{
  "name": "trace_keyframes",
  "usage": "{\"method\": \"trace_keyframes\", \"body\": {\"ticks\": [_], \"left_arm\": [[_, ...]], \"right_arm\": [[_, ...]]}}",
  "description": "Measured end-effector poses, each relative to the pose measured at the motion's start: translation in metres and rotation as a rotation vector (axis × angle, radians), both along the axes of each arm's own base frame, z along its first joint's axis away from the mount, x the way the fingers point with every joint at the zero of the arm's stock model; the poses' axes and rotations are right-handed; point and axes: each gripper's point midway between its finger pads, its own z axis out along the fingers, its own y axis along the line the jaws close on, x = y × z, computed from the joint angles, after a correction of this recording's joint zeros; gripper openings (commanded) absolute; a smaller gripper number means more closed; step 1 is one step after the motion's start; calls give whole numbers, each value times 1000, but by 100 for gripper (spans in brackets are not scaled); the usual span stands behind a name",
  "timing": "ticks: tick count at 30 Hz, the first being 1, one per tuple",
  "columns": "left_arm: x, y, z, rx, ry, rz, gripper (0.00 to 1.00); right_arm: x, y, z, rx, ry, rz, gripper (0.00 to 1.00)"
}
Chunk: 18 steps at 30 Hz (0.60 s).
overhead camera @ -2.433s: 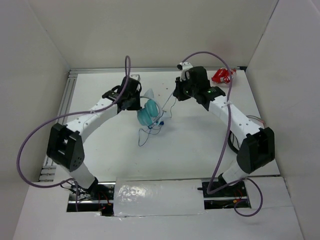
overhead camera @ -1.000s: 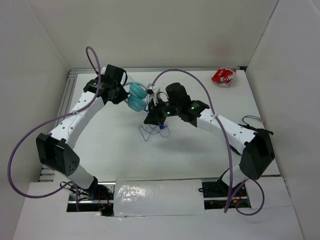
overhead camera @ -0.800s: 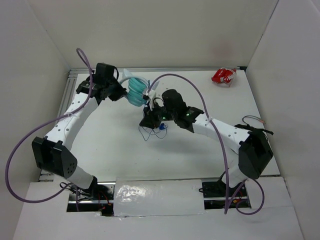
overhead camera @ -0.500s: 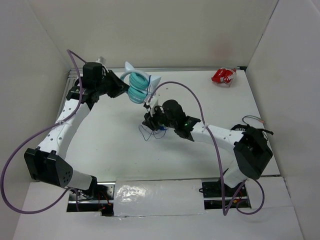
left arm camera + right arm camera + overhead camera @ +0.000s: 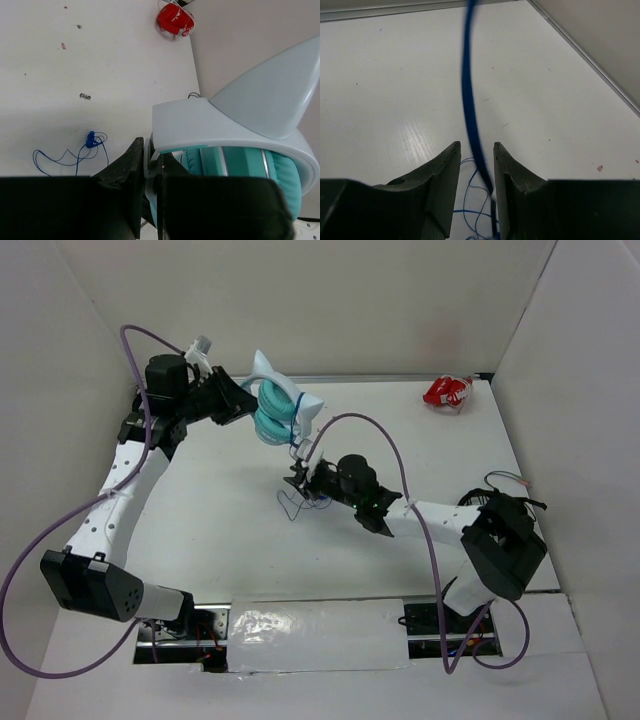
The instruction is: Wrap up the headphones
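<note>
The teal headphones [image 5: 273, 412], with a white headband and cat-ear tips, hang in the air at the back left. My left gripper [image 5: 238, 400] is shut on them, its jaws clamped on the band by an ear cup [image 5: 235, 165]. The thin blue cable [image 5: 297, 452] runs down from the headphones to loose loops [image 5: 297, 503] on the table, where the blue plug [image 5: 90, 139] lies. My right gripper [image 5: 301, 478] is well above those loops. Its jaws stand apart, and the cable [image 5: 469, 95] passes up through the gap, close to the right finger.
A small red-and-white object [image 5: 447, 392] lies at the back right corner and also shows in the left wrist view [image 5: 175, 19]. White walls enclose the table on three sides. A black cable loop [image 5: 462, 508] lies by the right arm's elbow.
</note>
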Motion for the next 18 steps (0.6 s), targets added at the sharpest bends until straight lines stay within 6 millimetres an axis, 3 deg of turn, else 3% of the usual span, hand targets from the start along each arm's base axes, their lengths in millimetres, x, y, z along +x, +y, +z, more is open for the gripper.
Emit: {"method": "trace_keyframes", "body": {"ticks": [7,14,18], "left_arm": [[-18,-5,21,-44,-41,-64,0],[-39,-12,45,-118,-91,-176,0],[-53,-20,51,-151,-100,-271,0]], "right_arm": [[-23,-24,-13,27,27,-4,40],[-27,-29,-1,79,19,-7,39],[-24,-28,-4,90,30,-4,27]]}}
